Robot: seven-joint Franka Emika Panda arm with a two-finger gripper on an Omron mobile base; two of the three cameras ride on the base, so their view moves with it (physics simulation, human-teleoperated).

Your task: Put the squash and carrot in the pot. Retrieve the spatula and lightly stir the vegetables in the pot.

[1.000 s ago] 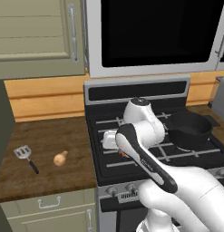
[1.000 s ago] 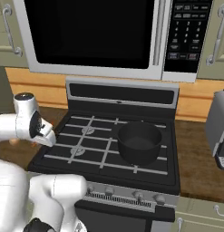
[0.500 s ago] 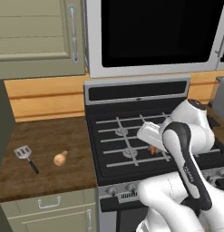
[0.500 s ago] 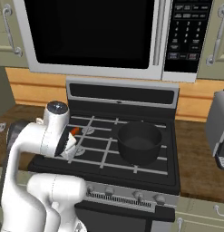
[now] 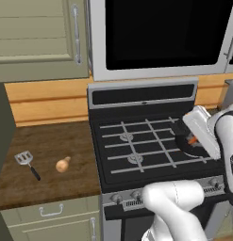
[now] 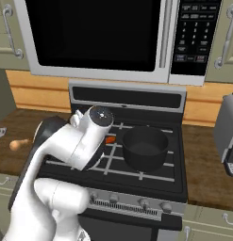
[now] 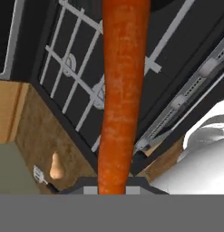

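Carrot in transit to pot

Claw [image 5: 193, 140] clenched on carrot [image 7: 120, 95], just beside pot [image 6: 145, 149] at its rim. Get fully over pot's middle, lower, then release (don't drop from height). Squash [image 5: 62, 164] and spatula [image 5: 26, 161] on worktop [image 5: 42, 141], well apart from pot.

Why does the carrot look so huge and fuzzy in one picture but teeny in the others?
In the hand view the carrot sits right against the camera, held in the shut gripper, so it looks huge with soft edges, while the squash far behind looks tiny. In the right base view the carrot is a small orange speck beside the pot; in the left base view, an orange glimpse.
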